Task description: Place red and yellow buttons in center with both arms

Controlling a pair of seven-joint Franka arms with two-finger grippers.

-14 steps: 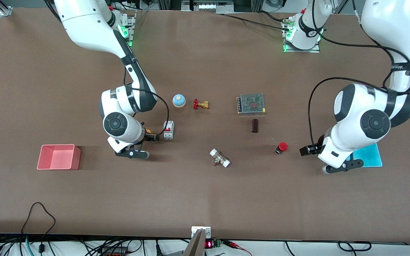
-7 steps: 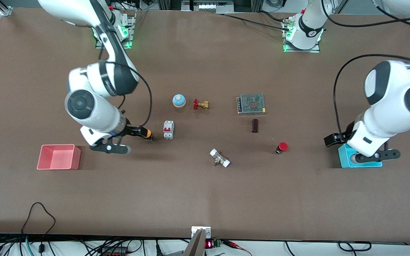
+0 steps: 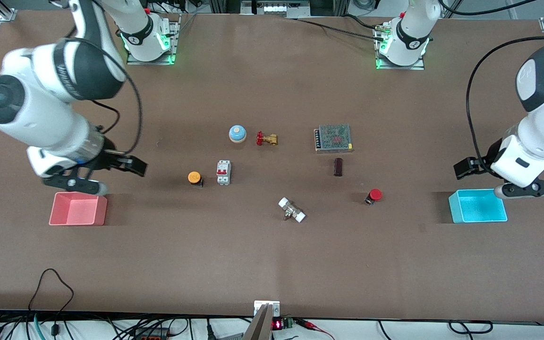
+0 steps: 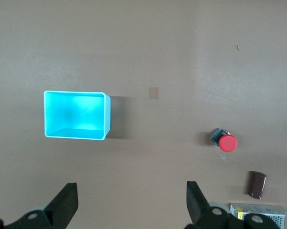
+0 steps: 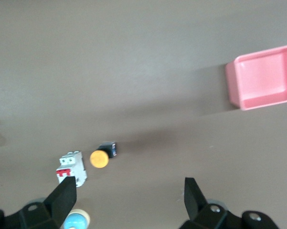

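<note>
I see the right gripper raised at my front view's 9 o'clock, fingers spread, empty. Left gripper is up at 3 o'clock, jaws wide, holding nothing.

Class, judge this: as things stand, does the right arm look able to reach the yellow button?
Probably yes: the right gripper is open over bare table, and nothing stands between it and the yellow button.

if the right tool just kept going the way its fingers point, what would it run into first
Probably the yellow button, which stands beside the white breaker. The right tool is open and raised, so it may pass over.
</note>
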